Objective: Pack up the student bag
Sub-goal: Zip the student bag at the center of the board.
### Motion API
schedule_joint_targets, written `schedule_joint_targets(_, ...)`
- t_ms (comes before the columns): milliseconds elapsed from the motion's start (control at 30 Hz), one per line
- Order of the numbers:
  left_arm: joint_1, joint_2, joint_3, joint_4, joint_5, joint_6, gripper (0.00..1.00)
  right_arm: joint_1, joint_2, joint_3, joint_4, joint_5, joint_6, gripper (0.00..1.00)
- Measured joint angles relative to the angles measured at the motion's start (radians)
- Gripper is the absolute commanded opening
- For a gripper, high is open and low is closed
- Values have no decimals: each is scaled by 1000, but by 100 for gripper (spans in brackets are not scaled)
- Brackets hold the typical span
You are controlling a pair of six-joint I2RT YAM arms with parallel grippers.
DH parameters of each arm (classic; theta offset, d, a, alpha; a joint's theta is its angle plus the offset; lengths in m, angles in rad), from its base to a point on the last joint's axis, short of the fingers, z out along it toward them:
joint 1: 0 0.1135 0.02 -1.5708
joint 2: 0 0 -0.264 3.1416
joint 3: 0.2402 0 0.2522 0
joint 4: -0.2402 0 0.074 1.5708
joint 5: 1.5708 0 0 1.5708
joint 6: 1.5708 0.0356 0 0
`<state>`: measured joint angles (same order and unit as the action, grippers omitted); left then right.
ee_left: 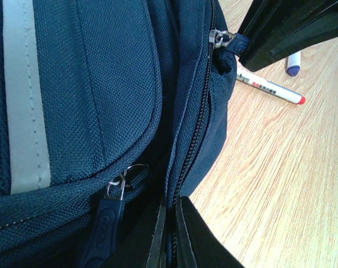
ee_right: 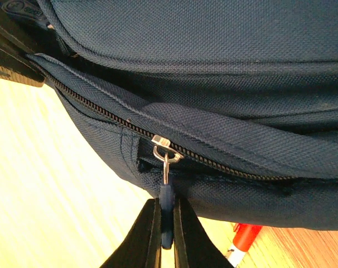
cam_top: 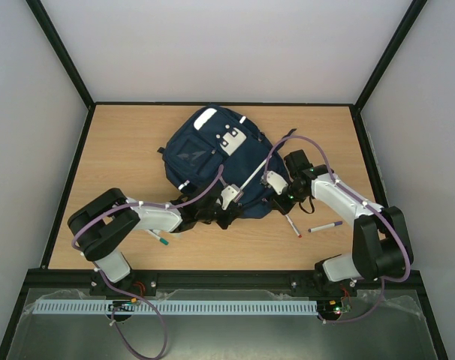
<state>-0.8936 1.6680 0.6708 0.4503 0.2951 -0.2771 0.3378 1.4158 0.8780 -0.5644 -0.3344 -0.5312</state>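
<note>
The navy-blue student bag [cam_top: 209,161] lies flat in the middle of the table. My left gripper [cam_top: 224,214] is at its near edge. In the left wrist view it [ee_left: 170,226] is shut on the bag's fabric edge along the zipper [ee_left: 196,128]. My right gripper [cam_top: 277,196] is at the bag's near right corner. In the right wrist view it [ee_right: 167,220] is shut on the blue zipper pull [ee_right: 167,195], which hangs from the metal slider [ee_right: 161,143]. The zipper is closed on both sides of the slider. What is inside the bag is hidden.
A green-capped pen [cam_top: 157,238] lies near the left arm. A red-capped pen [cam_top: 293,225] and a purple-capped pen [cam_top: 325,226] lie on the wood to the right of the bag. A second zipper pull [ee_left: 105,226] hangs on the front pocket.
</note>
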Motion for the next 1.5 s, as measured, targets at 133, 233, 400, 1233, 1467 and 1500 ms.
schedule_joint_targets(133,0,0,0,-1,0,1,6,0,0,0,0,9,9,1)
schedule_joint_targets(233,0,0,0,0,-2,6,6,-4,0,0,1,34,21,1)
schedule_joint_targets(400,0,-31,-35,5,-30,8,6,-55,0,2,1,79,23,1)
schedule_joint_targets(1233,96,-422,-213,-326,-435,-235,37,42,-192,-133,-12,56,18,1)
schedule_joint_targets(1467,258,-374,-212,-378,-454,-330,33,134,-270,-141,-44,-22,-2,1)
schedule_joint_targets(1500,275,-347,-206,-372,-445,-332,33,142,-269,-143,-44,-27,-2,1)
